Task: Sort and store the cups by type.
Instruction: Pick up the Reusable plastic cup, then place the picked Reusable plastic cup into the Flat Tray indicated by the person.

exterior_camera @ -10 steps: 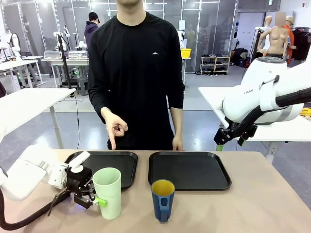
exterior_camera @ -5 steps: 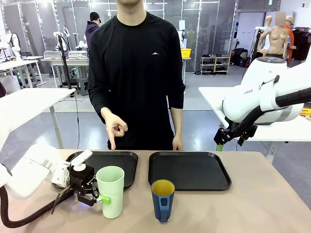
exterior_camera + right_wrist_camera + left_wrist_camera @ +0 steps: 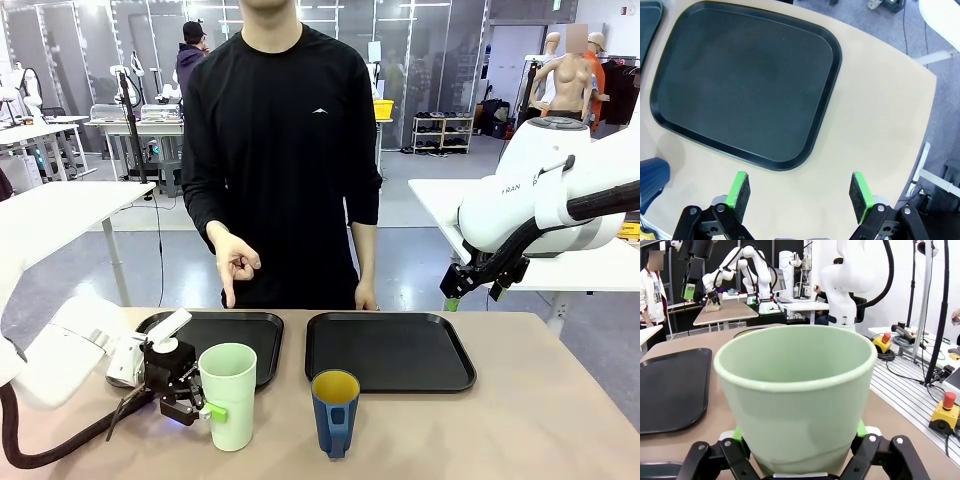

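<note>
Left wrist view: the mint-green tumbler stands upright between the fingers of the left gripper, whose green pads press on its lower wall from both sides. I read that as jaws closed on the tumbler. Whether its base has left the table I cannot tell.

In the front view it is at the near left of the table, just in front of the left tray. The person's hand points down toward that tray. The blue mug stands apart to its right, in front of the right tray. The right gripper hangs with its jaws wide apart and holding nothing, above the table near the right tray.

The step in hand looks like carrying the tumbler onto the left tray. The hold sits low on a tall, smooth, tapered wall, so the tumbler could lean or slide in the pads — a firm squeeze and a slow, level move would suit it. It should rise straight up until the base clears the tray's raised rim, then travel forward without drifting toward the mug. It should come down on the flat floor of the tray, well inside the rim, so it does not rock. The jaws should open fully before the arm backs straight out — a dragged pad could tip it.
</note>
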Robot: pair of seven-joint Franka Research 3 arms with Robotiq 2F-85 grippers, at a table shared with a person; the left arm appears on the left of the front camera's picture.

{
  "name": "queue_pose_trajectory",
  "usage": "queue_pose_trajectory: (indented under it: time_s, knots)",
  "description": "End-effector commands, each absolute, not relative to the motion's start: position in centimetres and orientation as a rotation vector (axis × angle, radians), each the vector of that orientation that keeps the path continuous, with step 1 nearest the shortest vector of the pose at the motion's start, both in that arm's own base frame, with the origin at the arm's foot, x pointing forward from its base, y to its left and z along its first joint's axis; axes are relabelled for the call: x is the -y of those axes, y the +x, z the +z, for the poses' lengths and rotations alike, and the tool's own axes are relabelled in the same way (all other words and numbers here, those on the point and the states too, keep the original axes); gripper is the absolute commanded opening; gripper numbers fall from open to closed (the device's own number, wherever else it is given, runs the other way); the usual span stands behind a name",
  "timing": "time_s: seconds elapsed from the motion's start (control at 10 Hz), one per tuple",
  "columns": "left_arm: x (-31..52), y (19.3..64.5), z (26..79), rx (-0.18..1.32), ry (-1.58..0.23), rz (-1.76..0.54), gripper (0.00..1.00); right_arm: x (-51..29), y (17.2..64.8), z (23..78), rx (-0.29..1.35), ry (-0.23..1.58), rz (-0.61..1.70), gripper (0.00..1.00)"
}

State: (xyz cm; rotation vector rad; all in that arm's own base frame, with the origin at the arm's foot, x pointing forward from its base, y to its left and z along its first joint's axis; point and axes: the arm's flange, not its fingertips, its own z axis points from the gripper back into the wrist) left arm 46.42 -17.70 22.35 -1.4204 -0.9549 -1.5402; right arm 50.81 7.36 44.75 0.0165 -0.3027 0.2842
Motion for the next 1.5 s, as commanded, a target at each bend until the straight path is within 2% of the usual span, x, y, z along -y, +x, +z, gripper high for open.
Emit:
queue_pose_trajectory:
  time_s: [0.0, 0.8, 0.9, 1.0, 1.4]
  knots:
    - [15.9, 44.6, 21.6, 0.982, -1.436, -1.566, 0.41, -7.3, 50.7, 44.8, 0.314, 0.020, 0.282, 1.00]
    - [8.6, 42.1, 24.8, 1.184, -1.349, -1.501, 0.41, -7.3, 50.7, 44.8, 0.314, 0.020, 0.282, 1.00]
    - [8.3, 42.1, 24.8, 1.189, -1.330, -1.513, 0.41, -7.3, 50.7, 44.8, 0.314, 0.020, 0.282, 1.00]
    - [9.4, 45.1, 29.3, 1.100, -1.351, -1.495, 0.41, -7.3, 50.7, 44.8, 0.314, 0.020, 0.282, 1.00]
    - [9.4, 45.1, 29.3, 1.100, -1.351, -1.495, 0.41, -7.3, 50.7, 44.8, 0.314, 0.020, 0.282, 1.00]
